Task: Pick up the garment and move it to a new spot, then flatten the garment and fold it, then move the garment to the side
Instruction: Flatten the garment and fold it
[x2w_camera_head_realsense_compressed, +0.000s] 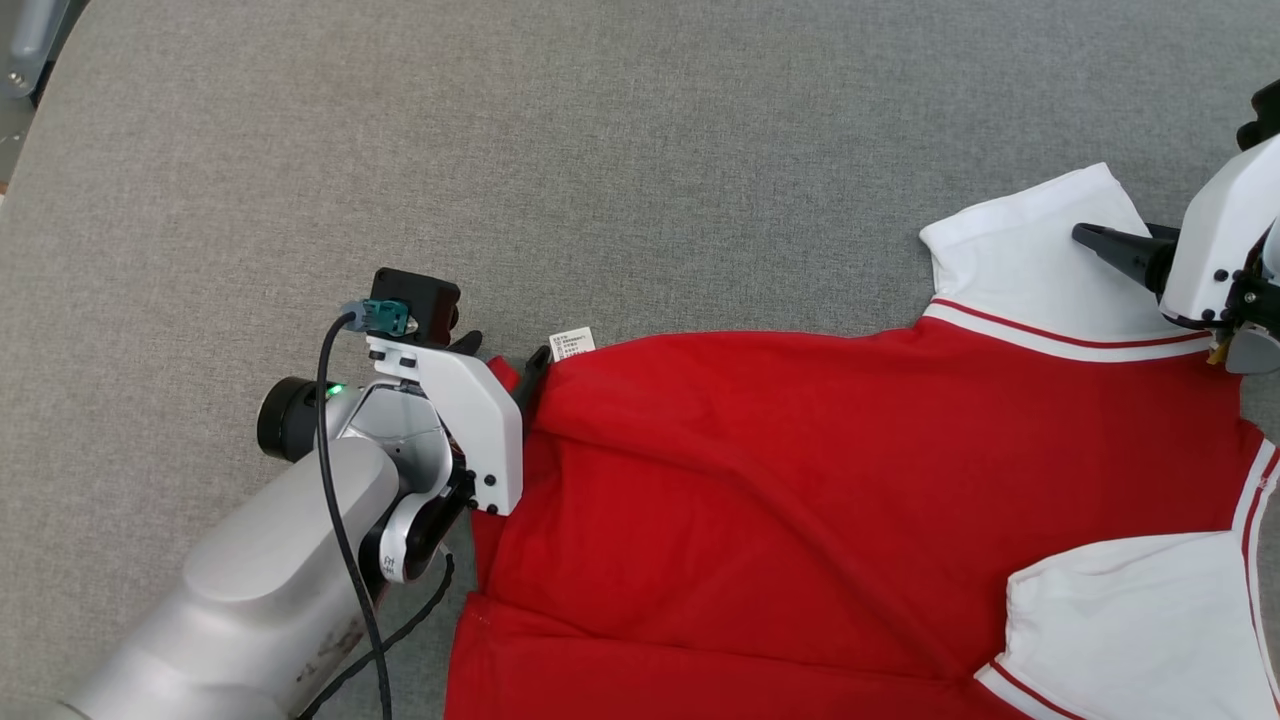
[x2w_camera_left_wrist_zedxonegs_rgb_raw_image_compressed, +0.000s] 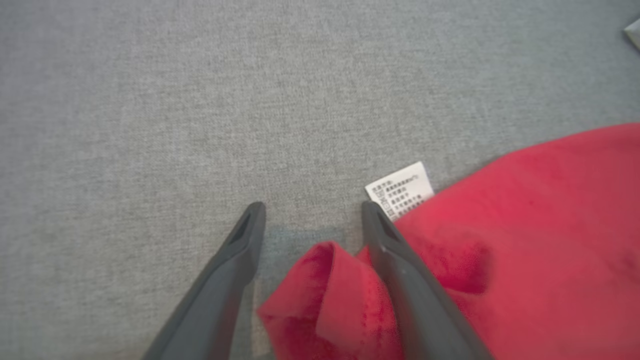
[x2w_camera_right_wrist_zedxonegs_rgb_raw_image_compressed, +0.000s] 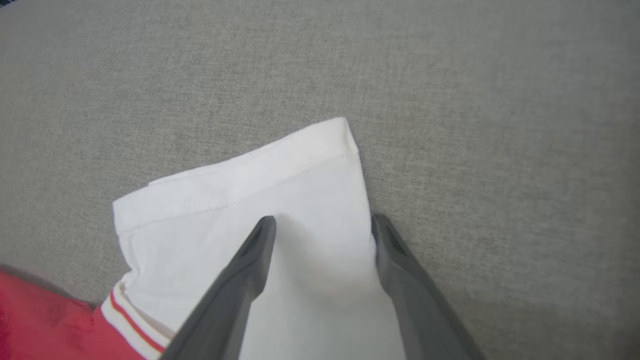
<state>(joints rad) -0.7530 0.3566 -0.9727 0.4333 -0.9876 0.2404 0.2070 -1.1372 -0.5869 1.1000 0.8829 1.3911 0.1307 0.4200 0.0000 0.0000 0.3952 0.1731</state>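
Cloth in a grey weave covers the work surface (x2w_camera_head_realsense_compressed: 500, 150), and the garment (x2w_camera_head_realsense_compressed: 800, 480), a red shirt with white sleeves trimmed in red piping, lies spread across its right half, running off the near edge of the head view. The left gripper (x2w_camera_left_wrist_zedxonegs_rgb_raw_image_compressed: 312, 207) sits at the shirt's left corner with its fingers held well apart. A rolled-up fold of the red hem rises between them without being pinched, and one finger (x2w_camera_left_wrist_zedxonegs_rgb_raw_image_compressed: 400, 270) lies over the red cloth. A white care label (x2w_camera_left_wrist_zedxonegs_rgb_raw_image_compressed: 400, 190) pokes out from under the shirt's edge just beside that fingertip. A black cable (x2w_camera_head_realsense_compressed: 335, 480) loops along the left forearm.

The right gripper (x2w_camera_right_wrist_zedxonegs_rgb_raw_image_compressed: 324, 220) is over the far sleeve (x2w_camera_right_wrist_zedxonegs_rgb_raw_image_compressed: 240, 200), which lies flat on the grey. Its fingers are also spread wide, one above the white cloth and the other at the sleeve's side edge. The second sleeve (x2w_camera_head_realsense_compressed: 1130, 620) rests on the red body near the lower right.
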